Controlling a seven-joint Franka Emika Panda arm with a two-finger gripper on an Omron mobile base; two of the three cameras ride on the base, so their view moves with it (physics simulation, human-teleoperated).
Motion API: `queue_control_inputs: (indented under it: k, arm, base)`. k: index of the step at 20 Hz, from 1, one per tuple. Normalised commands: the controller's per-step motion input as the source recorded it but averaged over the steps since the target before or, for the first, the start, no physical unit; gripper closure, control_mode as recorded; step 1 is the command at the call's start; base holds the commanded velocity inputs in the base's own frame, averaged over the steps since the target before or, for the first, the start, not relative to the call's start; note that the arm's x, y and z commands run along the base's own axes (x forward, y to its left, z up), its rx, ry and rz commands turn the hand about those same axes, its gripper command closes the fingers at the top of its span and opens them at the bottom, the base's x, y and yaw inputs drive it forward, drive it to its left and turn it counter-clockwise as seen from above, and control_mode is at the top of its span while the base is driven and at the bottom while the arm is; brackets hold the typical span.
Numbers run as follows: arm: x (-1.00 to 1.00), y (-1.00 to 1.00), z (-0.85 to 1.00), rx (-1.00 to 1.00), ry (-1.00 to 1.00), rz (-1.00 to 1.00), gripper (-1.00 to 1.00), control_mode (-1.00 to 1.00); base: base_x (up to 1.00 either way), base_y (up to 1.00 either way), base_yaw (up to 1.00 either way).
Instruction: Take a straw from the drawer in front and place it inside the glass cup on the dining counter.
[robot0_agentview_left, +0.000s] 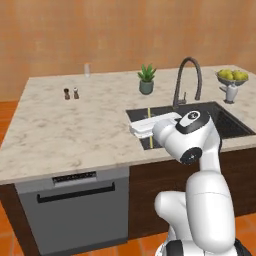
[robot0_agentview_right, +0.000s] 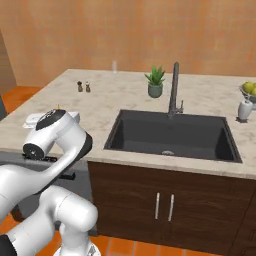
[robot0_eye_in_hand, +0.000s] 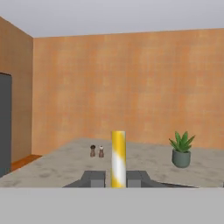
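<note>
My gripper (robot0_eye_in_hand: 117, 179) is shut on the straw (robot0_eye_in_hand: 118, 159), a pale-yellow stick that stands upright between the two dark fingertips (robot0_eye_in_hand: 93, 178). From the left base view the straw (robot0_agentview_left: 149, 112) is a thin vertical line crossing the white hand (robot0_agentview_left: 150, 125), at the front edge of the dining counter (robot0_agentview_left: 75, 125) beside the sink. The glass cup (robot0_agentview_left: 87, 70) stands at the counter's far edge, well beyond the hand and to its left; it is a small clear tumbler (robot0_agentview_right: 115, 66) near the back wall. The drawer is out of view.
Two small dark shakers (robot0_agentview_left: 71, 93) stand on the counter between the hand and the cup. A potted plant (robot0_agentview_left: 146, 80), a dark faucet (robot0_agentview_left: 186, 82), a black sink (robot0_agentview_right: 170, 135) and a fruit bowl (robot0_agentview_left: 232, 76) lie to the right. A grey dishwasher front (robot0_agentview_left: 80, 200) sits below.
</note>
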Motion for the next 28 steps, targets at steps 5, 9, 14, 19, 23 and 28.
queue_control_inputs:
  k: [5,9,14,19,23,28]
  arm:
    - [0.00,0.00,0.00,0.00,0.00,0.00,1.00,1.00]
    - [0.00,0.00,0.00,0.00,0.00,0.00,1.00,1.00]
    - [0.00,0.00,0.00,0.00,0.00,0.00,1.00,1.00]
    - [0.00,0.00,0.00,0.00,0.00,0.00,1.00,1.00]
    - [0.00,0.00,0.00,0.00,0.00,0.00,1.00,1.00]
    - [0.00,0.00,0.00,0.00,0.00,0.00,1.00,1.00]
  base:
    - [0.00,1.00,0.00]
    - [0.00,1.00,0.00]
    - [0.00,1.00,0.00]
    - [0.00,1.00,0.00]
    - [0.00,1.00,0.00]
    - [0.29,1.00,0.00]
